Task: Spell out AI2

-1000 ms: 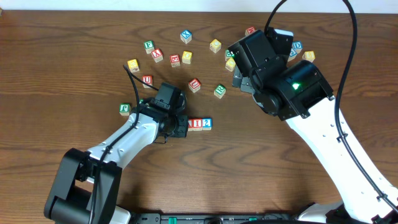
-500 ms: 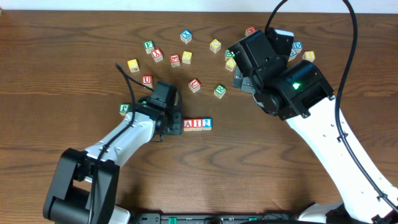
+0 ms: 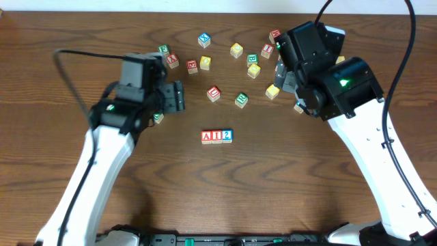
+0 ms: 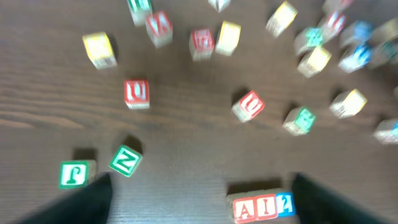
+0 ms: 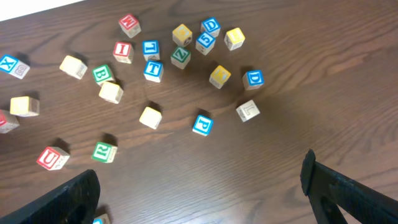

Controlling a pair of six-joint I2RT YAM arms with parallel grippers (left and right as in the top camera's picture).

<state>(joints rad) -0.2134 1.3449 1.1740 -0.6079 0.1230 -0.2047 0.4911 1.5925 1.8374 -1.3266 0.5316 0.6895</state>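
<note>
A dark brown wood-grain table [image 3: 68, 27] carries small square-edged wooden cubes with pale faces and coloured print. Most of them are scattered toward 12 o'clock.

In the overhead view the left gripper [image 3: 180, 98] hangs at about 10 o'clock from the spelled row, well apart from it. Its dark fingers are spread with nothing between them. Its wrist view is blurred, but it adds a green Z cube [image 4: 126, 160] tilted on the grain and a red U cube [image 4: 136, 93] beyond it.

Just to the 6 o'clock side of the table's middle, the red A cube [image 3: 207, 137], the red I cube [image 3: 217, 137] and the blue 2 cube [image 3: 227, 136] touch side by side in a straight line.

At 2 o'clock from the row, the right gripper [image 3: 288, 85] is largely hidden under its own black housing. Only its wrist view shows the fingers parted wide and empty, above a blue P cube [image 5: 202, 124] and a pale L cube [image 5: 247, 111].
</note>
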